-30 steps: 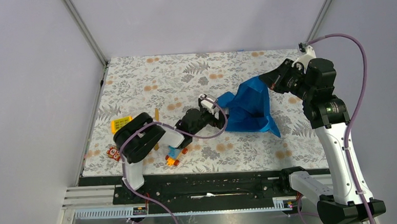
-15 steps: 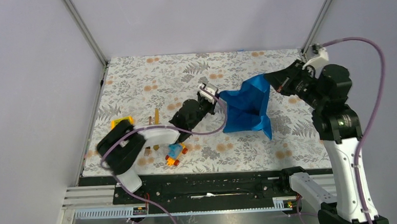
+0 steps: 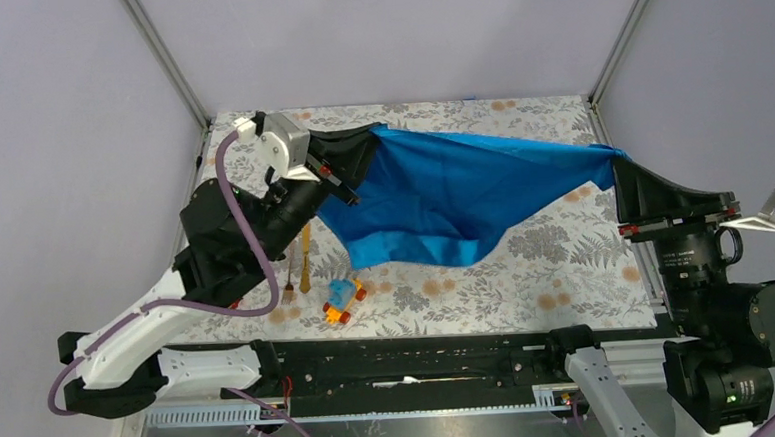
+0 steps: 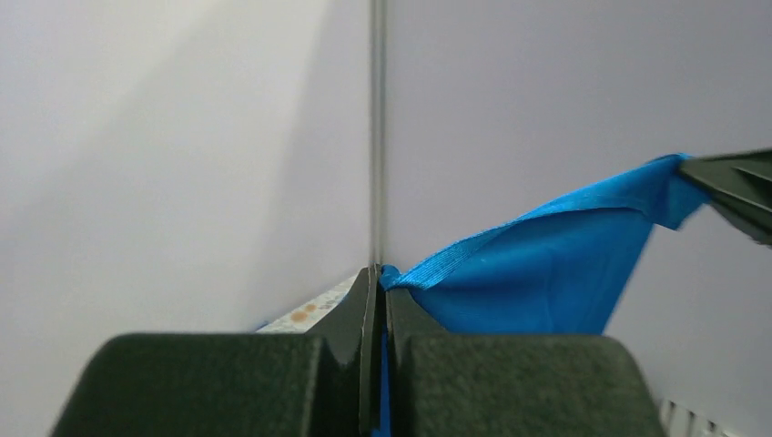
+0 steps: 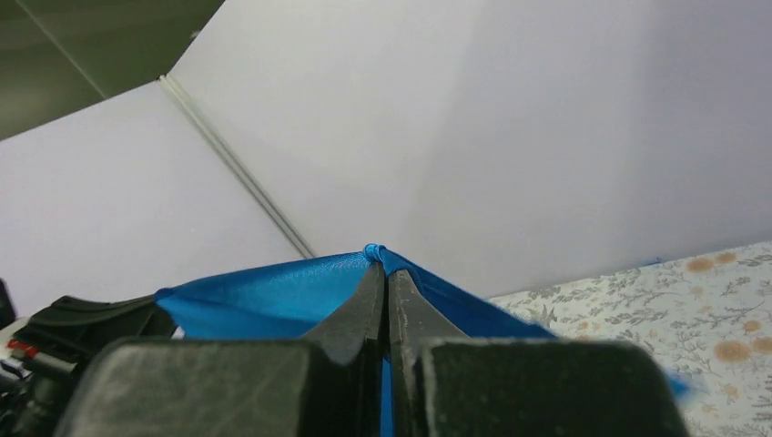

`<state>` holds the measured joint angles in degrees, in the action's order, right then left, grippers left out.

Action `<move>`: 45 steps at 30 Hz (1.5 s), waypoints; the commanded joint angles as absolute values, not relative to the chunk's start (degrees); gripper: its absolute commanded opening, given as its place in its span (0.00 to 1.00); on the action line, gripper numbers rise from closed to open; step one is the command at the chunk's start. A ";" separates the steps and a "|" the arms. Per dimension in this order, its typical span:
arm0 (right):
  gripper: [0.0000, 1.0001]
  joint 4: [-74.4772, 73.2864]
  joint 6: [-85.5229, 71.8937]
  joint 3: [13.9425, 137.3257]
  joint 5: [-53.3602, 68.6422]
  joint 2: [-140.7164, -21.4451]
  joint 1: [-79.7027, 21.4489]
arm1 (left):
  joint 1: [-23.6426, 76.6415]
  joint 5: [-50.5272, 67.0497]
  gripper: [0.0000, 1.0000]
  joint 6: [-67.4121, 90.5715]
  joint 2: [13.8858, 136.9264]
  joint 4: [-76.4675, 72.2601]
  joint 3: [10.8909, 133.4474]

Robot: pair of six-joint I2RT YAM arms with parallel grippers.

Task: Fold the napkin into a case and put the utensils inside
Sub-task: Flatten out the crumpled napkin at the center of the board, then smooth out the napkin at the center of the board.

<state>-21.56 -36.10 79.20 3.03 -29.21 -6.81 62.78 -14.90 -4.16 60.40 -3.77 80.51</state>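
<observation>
The bright blue napkin (image 3: 442,196) hangs stretched in the air above the table, its lower edge sagging toward the mat. My left gripper (image 3: 367,137) is shut on its left corner, high at the back left. My right gripper (image 3: 618,162) is shut on the opposite corner at the right. In the left wrist view the jaws (image 4: 380,273) pinch the hem of the napkin (image 4: 537,273). The right wrist view shows the same pinch (image 5: 382,264) on the napkin (image 5: 264,296). The golden-orange utensils, a knife (image 3: 305,255) and a fork (image 3: 289,284), lie on the mat below my left arm.
A small blue-and-orange toy car (image 3: 341,301) sits near the front edge of the floral mat (image 3: 566,269). Grey walls and metal corner posts (image 3: 165,60) close the table in on three sides. My left arm's body (image 3: 234,237) hangs over the mat's left part.
Both arms rose and drew apart, spreading the bunched napkin into a wide taut sheet. The left gripper closed on a napkin corner and swung up to the back left.
</observation>
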 commanded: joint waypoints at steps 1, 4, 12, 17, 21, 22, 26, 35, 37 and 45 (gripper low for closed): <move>0.00 -15.55 -37.27 75.01 -4.61 -29.24 -6.69 | 64.32 -13.36 0.00 -3.00 65.13 14.24 86.83; 0.00 -13.88 -37.30 72.43 -8.53 -29.40 -6.76 | 64.26 -15.38 0.00 -3.07 67.80 14.55 88.80; 0.00 -6.66 -36.23 61.48 -32.87 -39.25 -6.73 | 52.30 -14.83 0.00 -3.47 83.29 12.58 91.92; 0.00 10.58 -33.76 53.74 -40.87 -57.56 -6.56 | 40.24 -2.49 0.00 -2.05 106.59 13.20 102.46; 0.14 18.13 -28.82 62.18 -39.83 -83.01 -3.42 | 35.44 -4.98 0.15 -3.25 130.51 19.74 125.91; 0.17 18.25 -26.77 66.23 -37.77 -88.95 -2.04 | 34.86 -8.19 0.28 -4.12 136.01 21.25 132.50; 0.66 -9.01 -21.91 97.08 -22.22 -112.60 5.63 | 34.55 -19.03 0.62 -6.43 143.31 26.57 149.28; 0.90 -31.18 -18.74 104.12 -1.87 -116.45 6.99 | 34.89 -10.51 0.88 8.08 110.13 14.86 106.18; 0.91 -28.95 -19.76 98.81 1.16 -113.36 6.96 | 34.83 -7.68 0.88 12.47 107.10 15.39 101.05; 0.96 -24.83 -23.76 83.53 6.36 -107.74 1.06 | 34.89 8.23 0.90 27.24 98.59 8.44 79.30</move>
<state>-27.53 -21.82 89.73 1.48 -112.97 5.10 35.11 -1.56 17.21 98.76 11.42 90.89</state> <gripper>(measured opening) 0.958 0.900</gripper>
